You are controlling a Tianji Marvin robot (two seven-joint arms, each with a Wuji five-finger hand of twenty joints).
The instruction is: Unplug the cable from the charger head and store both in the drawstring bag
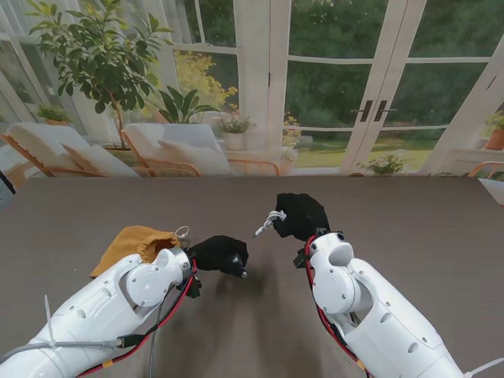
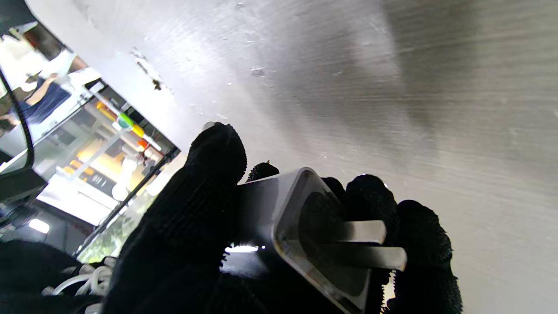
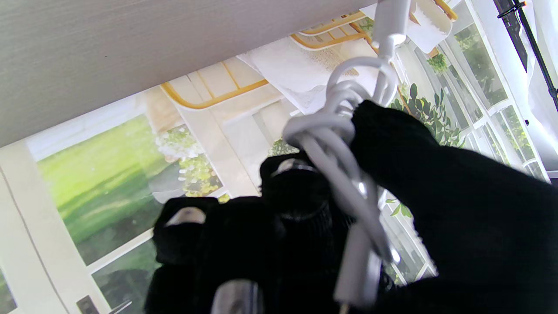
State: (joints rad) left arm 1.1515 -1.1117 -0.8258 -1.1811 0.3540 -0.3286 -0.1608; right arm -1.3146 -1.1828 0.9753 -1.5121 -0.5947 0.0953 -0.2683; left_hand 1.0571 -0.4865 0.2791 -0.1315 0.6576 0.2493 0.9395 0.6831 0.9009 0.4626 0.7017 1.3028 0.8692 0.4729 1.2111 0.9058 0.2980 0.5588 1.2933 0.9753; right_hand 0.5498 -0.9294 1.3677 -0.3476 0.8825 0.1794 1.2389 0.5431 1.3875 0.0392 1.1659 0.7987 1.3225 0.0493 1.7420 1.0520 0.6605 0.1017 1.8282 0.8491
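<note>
My left hand (image 1: 220, 254), in a black glove, is shut on the charger head (image 2: 283, 209), a grey block whose two metal prongs (image 2: 370, 244) stick out past my fingers (image 2: 218, 157). My right hand (image 1: 299, 215), also gloved, is shut on the coiled white cable (image 1: 270, 221). In the right wrist view the cable (image 3: 340, 144) loops over my thumb, and its plug end (image 3: 390, 22) points away. Cable and charger are apart, with a gap between my two hands. The mustard drawstring bag (image 1: 134, 242) lies on the table just left of my left hand, partly behind my left arm.
The dark brown table (image 1: 394, 213) stretches across the view. Behind its far edge are windows, plants and lounge chairs. Both white arms rise from the near corners.
</note>
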